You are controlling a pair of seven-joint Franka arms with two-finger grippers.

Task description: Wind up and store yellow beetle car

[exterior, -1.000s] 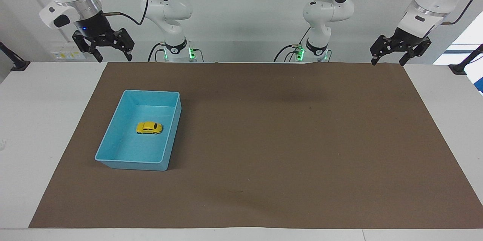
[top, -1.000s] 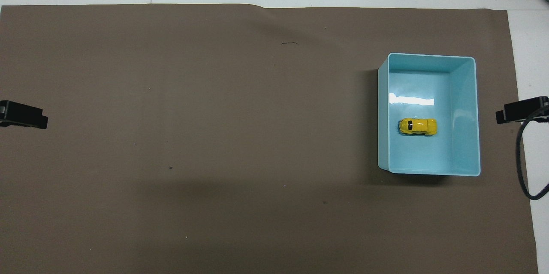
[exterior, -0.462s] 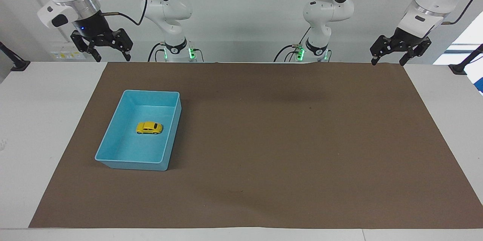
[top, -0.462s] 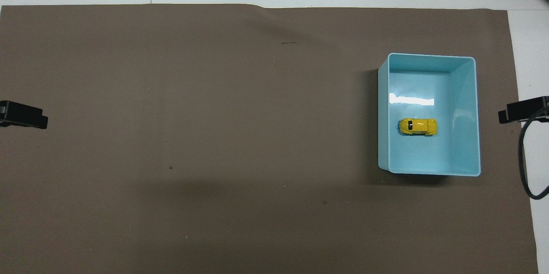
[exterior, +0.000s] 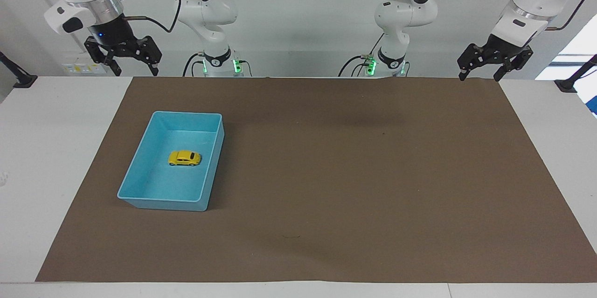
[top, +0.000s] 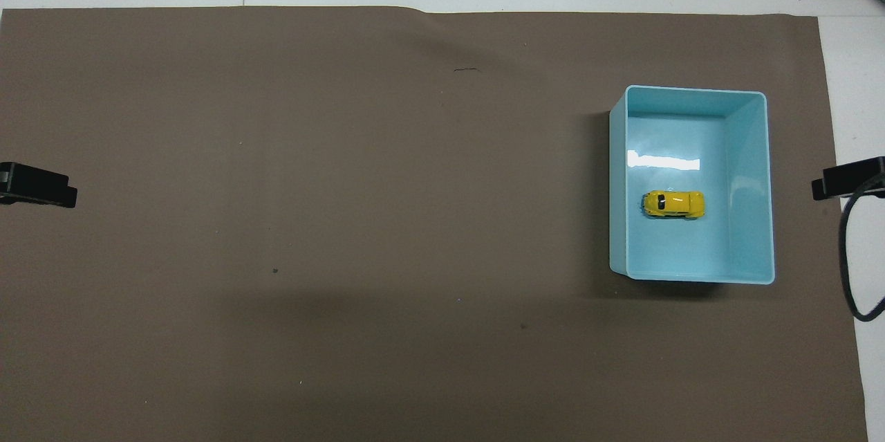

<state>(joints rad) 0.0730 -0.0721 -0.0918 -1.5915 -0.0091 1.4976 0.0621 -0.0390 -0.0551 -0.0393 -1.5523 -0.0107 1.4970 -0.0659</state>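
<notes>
Yellow against pale blue, the yellow beetle car (exterior: pixel 184 158) sits on its wheels inside the light-blue bin (exterior: pixel 140 197), about mid-floor and clear of all 4 walls. In the facing view the bin rests on the brown mat (exterior: pixel 354 186), toward the right arm's end of the surface (exterior: pixel 56 149). Both pincers hang high, well apart from the bin: the right pincer (exterior: pixel 132 70) over the mat's corner at that same end, jaws spread and holding nothing; the left pincer (exterior: pixel 479 74) over the mat's corner at the left arm's end, also spread and empty, its arm waiting.

From overhead, the car (top: pixel 673 205) lies crosswise in the bin (top: pixel 759 186), slightly nearer the robots than the bin's middle. Only the tips of the 2 pincers show, at the frame's side edges: the right pincer (top: pixel 847 178) just beside the bin, the left pincer (top: pixel 38 185) well apart from it.

Judging by this, storing looks done; whether the car was wound cannot be told. Nothing visibly remains.
</notes>
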